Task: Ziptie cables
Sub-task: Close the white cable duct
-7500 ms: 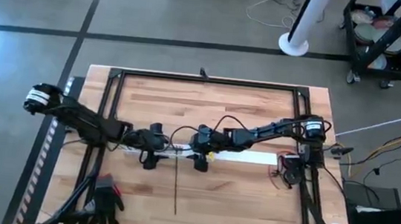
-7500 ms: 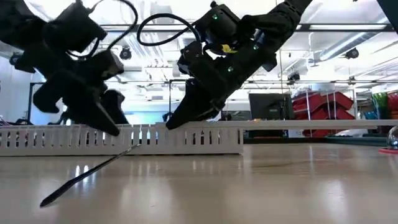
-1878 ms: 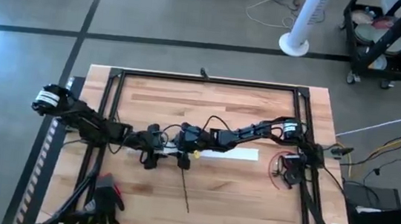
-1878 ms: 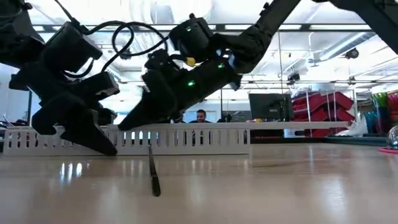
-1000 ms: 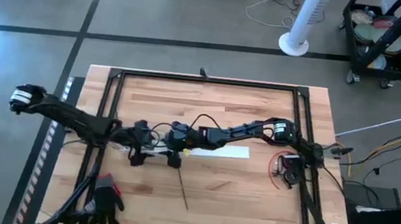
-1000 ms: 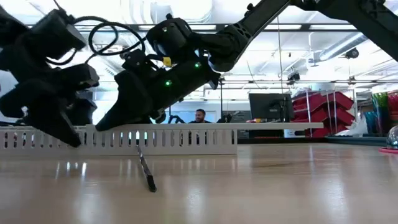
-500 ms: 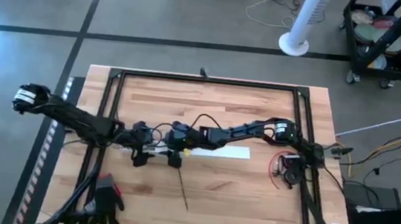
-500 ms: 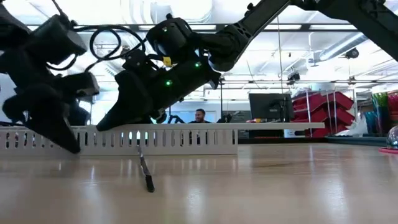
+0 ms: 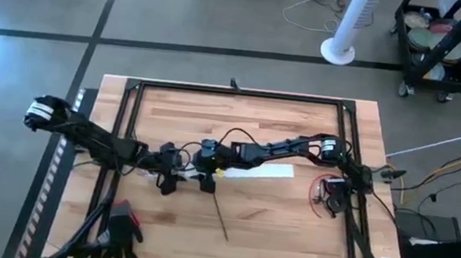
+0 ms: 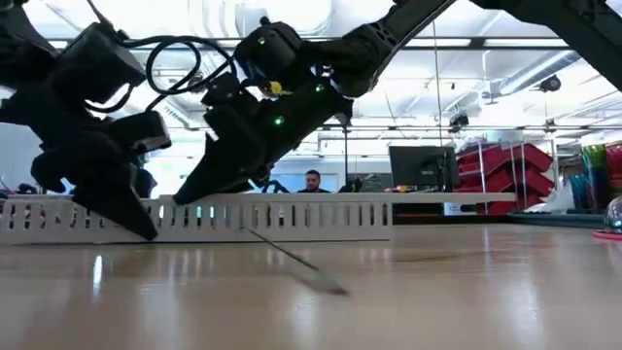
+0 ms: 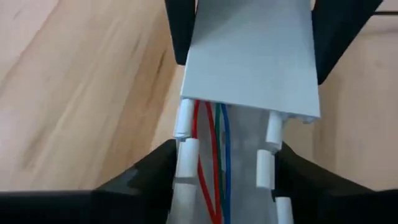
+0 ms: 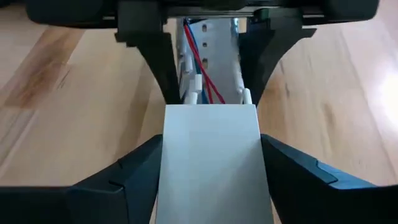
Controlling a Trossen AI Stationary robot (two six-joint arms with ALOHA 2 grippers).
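Observation:
A long white slotted duct [image 9: 260, 172] lies across the middle of the table. Its left part is uncovered, and there the cables [image 11: 211, 143], red, green and blue wires, run along inside it. A flat white cover [image 12: 211, 168] closes the rest. My left gripper [image 9: 168, 177] is shut on the uncovered left part. My right gripper [image 9: 206, 176] is shut on the covered part just to its right. A thin dark ziptie [image 9: 220, 215] lies on the wood, running from the duct toward the near edge. My left gripper pinches the duct's two slotted side walls [image 11: 185, 155] between its fingers, near the duct's left end. The fingers slant down from the left and lie across the duct, whose underside rests on the table [image 10: 311, 233]. My right gripper pinches the covered duct by its two long sides [image 12: 166, 155], close to the cover's left end. Its fingers slant down from the right and lie across the duct, which rests on the table.
A black metal frame [image 9: 130, 101] borders the wooden table. A black glove [image 9: 122, 221] lies at the near left. Red wires [image 9: 324, 196] coil beside the right arm's base. Bare wood lies far and near of the duct. A person [image 10: 313, 182] sits in the room behind.
Both grippers have gone a little toward the table's right edge, and the duct has slid along the table with them. The ziptie has turned: its near end has swung toward the right while its far end stays by the duct.

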